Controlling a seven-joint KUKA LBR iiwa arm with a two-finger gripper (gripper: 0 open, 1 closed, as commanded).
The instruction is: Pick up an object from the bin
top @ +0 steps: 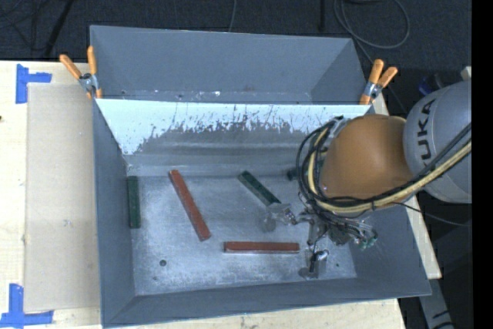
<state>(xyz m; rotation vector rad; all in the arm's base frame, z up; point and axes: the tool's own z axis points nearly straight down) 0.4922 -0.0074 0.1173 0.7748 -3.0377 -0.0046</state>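
Red-brown and flat, the stick (260, 247) nearest your gripper (296, 241) lies at five o'clock on the bin (231, 81) floor. The gripper hangs over its three o'clock end, jaws spread apart, holding nothing. A green stick (258, 187) lies at its twelve.

Only one piece of text can be read, and it stands on the robot arm (451, 142) at the right side of the scene. On the light grey housing of the arm, dark capital letters (420, 135) spell "UKA". They are large and bold, and they run turned sideways along the left edge of the housing, just beside the orange cover (362, 158) on the wrist. I cannot tell whether another letter comes before the "U", because the edge of the housing curves out of sight there.
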